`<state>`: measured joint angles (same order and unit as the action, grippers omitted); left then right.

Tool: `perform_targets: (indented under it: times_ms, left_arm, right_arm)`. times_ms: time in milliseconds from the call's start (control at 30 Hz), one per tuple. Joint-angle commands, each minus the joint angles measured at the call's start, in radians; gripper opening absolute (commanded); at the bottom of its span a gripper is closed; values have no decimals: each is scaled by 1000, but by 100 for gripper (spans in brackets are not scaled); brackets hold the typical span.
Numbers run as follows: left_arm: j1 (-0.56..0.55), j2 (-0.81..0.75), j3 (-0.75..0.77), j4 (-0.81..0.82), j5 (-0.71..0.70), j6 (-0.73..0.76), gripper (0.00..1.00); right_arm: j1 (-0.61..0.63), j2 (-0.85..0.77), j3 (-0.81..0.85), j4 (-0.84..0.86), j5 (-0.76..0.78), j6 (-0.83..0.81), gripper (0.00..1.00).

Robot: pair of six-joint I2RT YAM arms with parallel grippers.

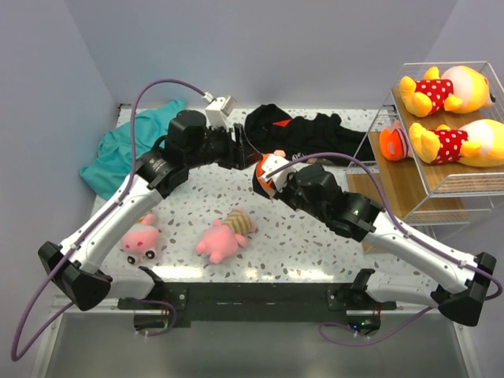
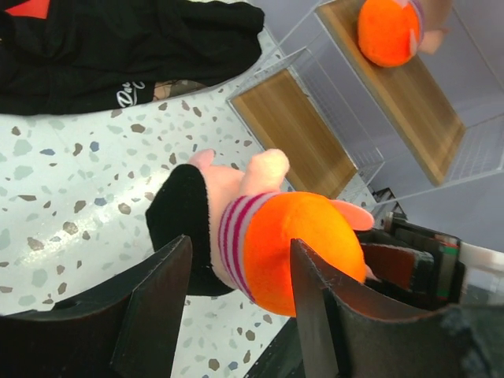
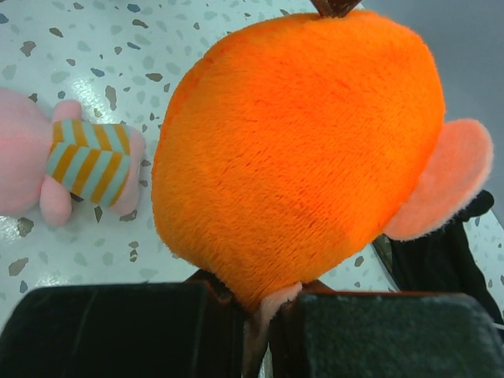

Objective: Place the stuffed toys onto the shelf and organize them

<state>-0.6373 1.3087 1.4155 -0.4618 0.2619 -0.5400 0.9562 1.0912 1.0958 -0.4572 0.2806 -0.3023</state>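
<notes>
The right hand (image 3: 256,295) is holding a doll (image 3: 299,142) above the middle of the bench (image 1: 315,244), its fingers pinched tight on a pink foot at the doll's orange bottom. The doll's black hair and pink striped top are pointing away from that hand, towards the bench. The left hand (image 2: 240,244) is reaching in from the other side with its jaws standing well apart, one finger on each side of the doll's striped middle. Whether either finger is touching the plush cannot be told.

The shelf (image 1: 394,197) is standing at the right edge of the bench. Two yellow bears in red dotted tops are lying on its top board, one at the back (image 1: 441,90) and one in front (image 1: 461,143). A second doll (image 1: 391,142) is showing its orange bottom at the left end of the shelf, just beside the front bear; which board is carrying it is unclear.

A pink pig (image 1: 140,240) is lying on the bench near the left arm's base, and a pink toy in a striped top (image 1: 224,235) is lying a little to its right. A teal shirt (image 1: 130,150) is lying crumpled at the far left corner, and a black garment (image 1: 307,130) is lying along the far edge
</notes>
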Motion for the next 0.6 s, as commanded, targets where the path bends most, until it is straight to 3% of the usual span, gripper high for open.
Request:
perform_targets:
  times_ms: [0,233,467,533,567]
  left_arm:
    - [-7,-55,0,55,109,-35,58]
    - [-15,-71,-93,188,206,-116,58]
    - [-81,-9,-101,215,175,-100,59]
    - [-82,20,-81,184,120,-86,45]
    - [-81,29,-69,169,100,-63,32]
  right_arm:
    - [-5,-8,49,22,28,19,0]
    - [-11,-8,50,23,20,23,0]
    - [-11,-1,59,14,17,25,0]
    - [-11,7,70,-14,28,38,0]
    - [-11,12,97,-32,37,52,0]
